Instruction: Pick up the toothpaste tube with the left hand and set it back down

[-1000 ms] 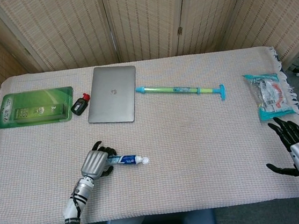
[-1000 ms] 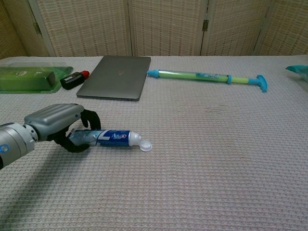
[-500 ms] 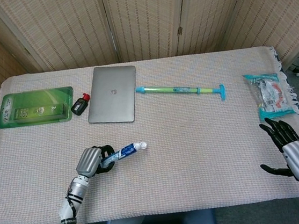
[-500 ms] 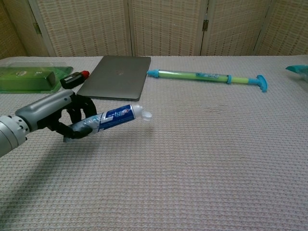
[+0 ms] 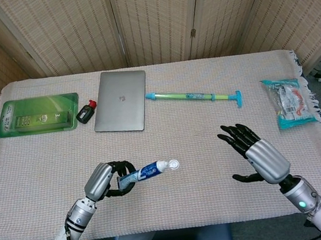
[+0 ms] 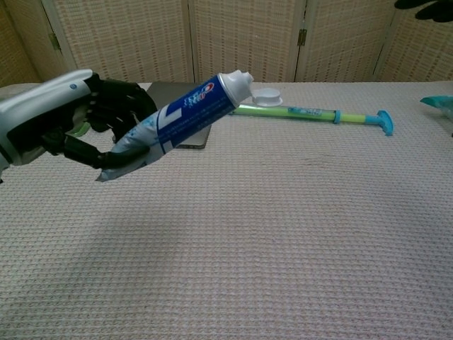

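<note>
Left robot hand [image 5: 105, 181] grips toothpaste tube [image 5: 149, 170] above table; right robot hand [image 5: 256, 155] spread, empty.

A: Where is the left hand [image 5: 105, 181]?

B: Lower left of the head view, its silver back up and its dark fingers [image 6: 117, 106] curled tight around something it holds, raised off the surface. Its forearm runs down to the bottom left corner.

A: And the right hand [image 5: 255, 157]?

B: Lower right of centre, fingers spread apart and pointing to the upper left, holding nothing. Its arm slants to the bottom right corner.
</note>
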Controlling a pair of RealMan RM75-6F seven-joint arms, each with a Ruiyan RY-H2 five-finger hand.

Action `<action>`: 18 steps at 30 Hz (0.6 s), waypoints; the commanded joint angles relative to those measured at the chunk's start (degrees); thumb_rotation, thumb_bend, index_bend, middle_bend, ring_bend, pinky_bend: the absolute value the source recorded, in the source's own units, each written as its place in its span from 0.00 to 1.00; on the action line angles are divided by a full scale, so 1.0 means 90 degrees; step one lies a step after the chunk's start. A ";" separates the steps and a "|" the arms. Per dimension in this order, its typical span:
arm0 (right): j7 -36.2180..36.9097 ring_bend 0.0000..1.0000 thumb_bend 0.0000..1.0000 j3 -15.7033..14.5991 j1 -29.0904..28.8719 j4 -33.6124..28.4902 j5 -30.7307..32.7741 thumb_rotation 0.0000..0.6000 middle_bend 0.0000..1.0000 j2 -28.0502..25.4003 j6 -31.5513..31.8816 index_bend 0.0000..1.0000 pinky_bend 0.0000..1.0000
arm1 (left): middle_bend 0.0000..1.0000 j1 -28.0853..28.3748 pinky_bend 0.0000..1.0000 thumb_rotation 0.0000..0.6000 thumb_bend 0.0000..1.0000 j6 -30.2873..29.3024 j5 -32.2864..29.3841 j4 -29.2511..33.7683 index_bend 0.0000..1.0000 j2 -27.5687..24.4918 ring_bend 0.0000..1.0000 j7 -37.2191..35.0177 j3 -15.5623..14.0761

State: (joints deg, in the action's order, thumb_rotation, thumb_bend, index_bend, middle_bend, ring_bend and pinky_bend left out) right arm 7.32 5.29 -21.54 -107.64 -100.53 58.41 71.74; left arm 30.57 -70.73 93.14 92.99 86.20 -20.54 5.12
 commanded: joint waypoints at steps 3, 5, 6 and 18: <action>-0.0331 0.00 0.17 0.0315 -0.0534 -0.0217 0.0125 1.00 0.00 0.0470 -0.0453 0.00 0.00 | 0.79 0.0064 0.59 1.00 0.72 -0.0003 0.0081 0.0294 0.79 -0.0044 0.70 -0.0007 -0.0076; -0.0438 0.00 0.17 0.0371 -0.0648 -0.0237 0.0180 1.00 0.00 0.0603 -0.0530 0.00 0.00 | 0.79 0.0076 0.59 1.00 0.72 -0.0007 0.0081 0.0393 0.79 -0.0061 0.70 -0.0042 -0.0081; -0.0476 0.00 0.17 0.0392 -0.0687 -0.0241 0.0196 1.00 0.00 0.0652 -0.0551 0.00 0.00 | 0.79 0.0080 0.59 1.00 0.72 -0.0006 0.0078 0.0418 0.79 -0.0069 0.71 -0.0050 -0.0083; -0.0950 0.00 0.17 0.0666 -0.1324 -0.0204 0.0435 1.00 0.00 0.1590 -0.0784 0.00 0.00 | 0.80 0.0110 0.59 1.00 0.72 -0.0035 0.0232 0.0795 0.80 -0.0176 0.71 -0.0149 -0.0266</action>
State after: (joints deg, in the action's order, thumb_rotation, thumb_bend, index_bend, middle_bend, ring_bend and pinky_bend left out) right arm -0.75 10.88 -32.86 -109.41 -97.05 72.07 65.09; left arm 31.55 -71.04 95.21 100.11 84.60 -21.91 2.74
